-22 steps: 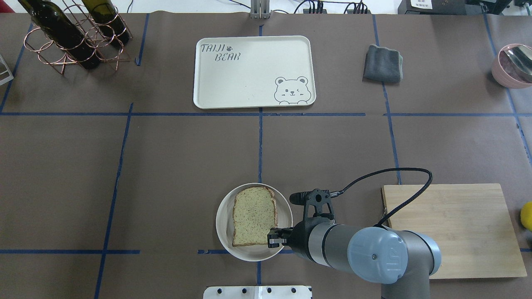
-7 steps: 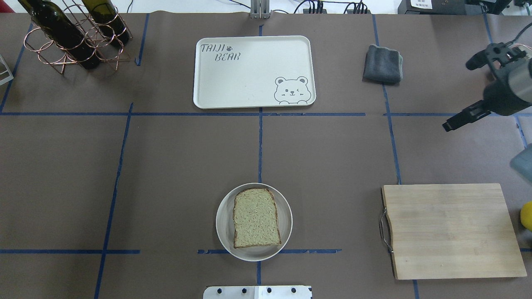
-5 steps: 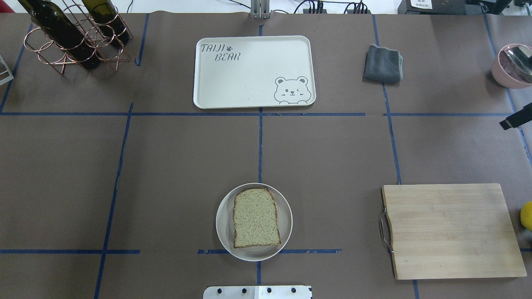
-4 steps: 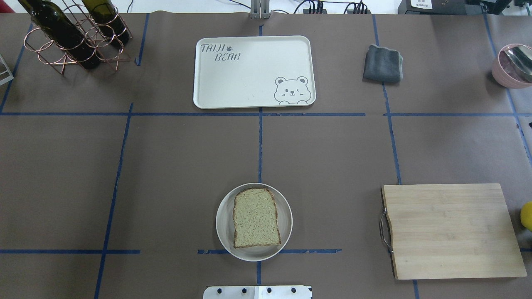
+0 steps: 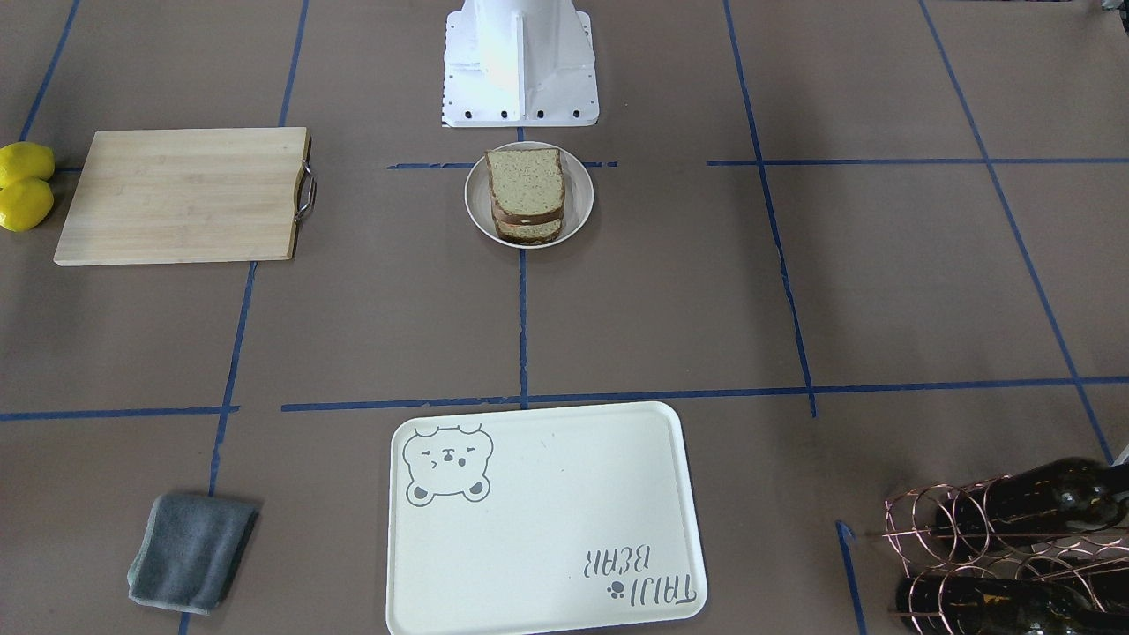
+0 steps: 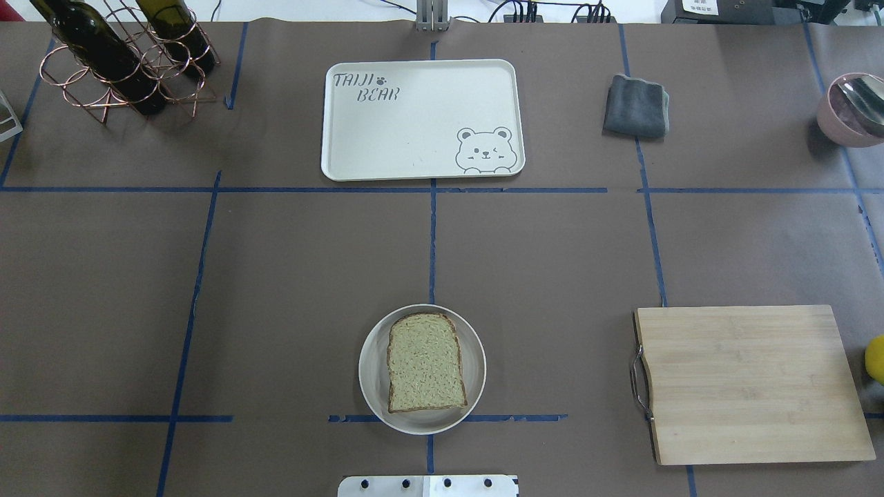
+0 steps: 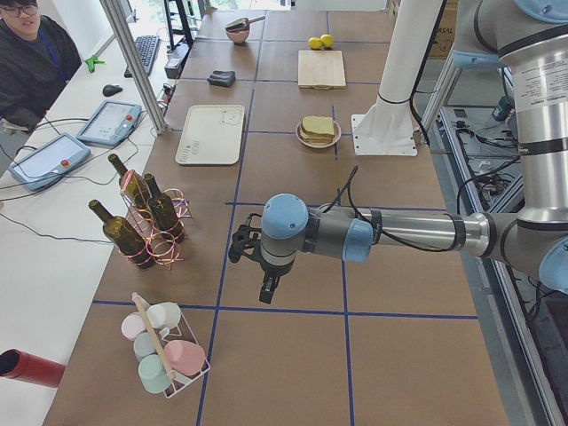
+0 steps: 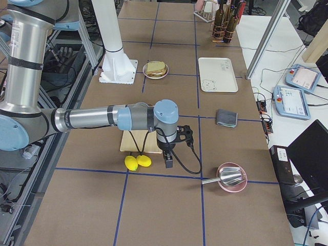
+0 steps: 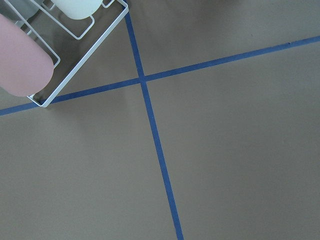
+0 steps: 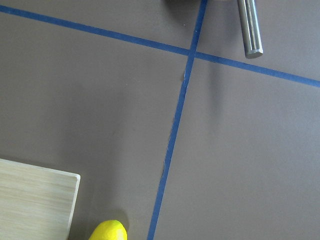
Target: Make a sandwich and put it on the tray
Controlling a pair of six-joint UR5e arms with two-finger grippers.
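Observation:
The sandwich [image 6: 425, 362], a stack of speckled tan bread slices with dark crust, lies on a round white plate [image 6: 369, 359] near the robot's base; the front-facing view [image 5: 526, 190] shows two stacked slices with a thin pale layer between them. The egg's yolk does not show. The cream bear tray [image 6: 414, 131] lies bare at the far middle. My left gripper [image 7: 269, 291] hangs over the table far to the left, near the cup rack. My right gripper [image 8: 168, 162] hangs beside the lemons, far right. I cannot tell whether either is open or shut.
A wooden cutting board [image 6: 746, 383] lies at the near right with two lemons [image 5: 25, 185] beyond it. A grey cloth [image 6: 635, 105], a pink bowl with a metal scoop [image 6: 849, 110], a wine-bottle rack [image 6: 117, 59] and a cup rack [image 7: 164, 355] stand around the edges.
My right arm has drawn back from the plate, swung off to the right and left the overhead view. The sandwich stays on the plate.

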